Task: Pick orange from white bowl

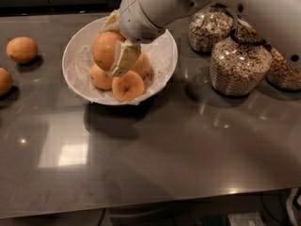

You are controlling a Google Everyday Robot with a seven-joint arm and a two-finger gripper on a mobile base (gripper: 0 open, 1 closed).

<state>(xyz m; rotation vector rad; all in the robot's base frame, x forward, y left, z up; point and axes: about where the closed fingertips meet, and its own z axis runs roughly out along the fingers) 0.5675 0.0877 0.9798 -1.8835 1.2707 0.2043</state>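
The fingers (123,60) are clamped on the orange (102,48), one on each side. The gripper (113,50) hangs over the white bowl (170,55). The orange sits above the smaller oranges (128,85) in the bowl. On the tabletop (164,149), two loose oranges (21,49) lie to the left and glass jars (240,65) stand to the right.

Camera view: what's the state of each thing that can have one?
gripper, shut on the orange over the white bowl
orange, gripped, above the others
white bowl, upright, holding four more oranges
cereal jars, upright, filled
loose oranges, resting on the counter
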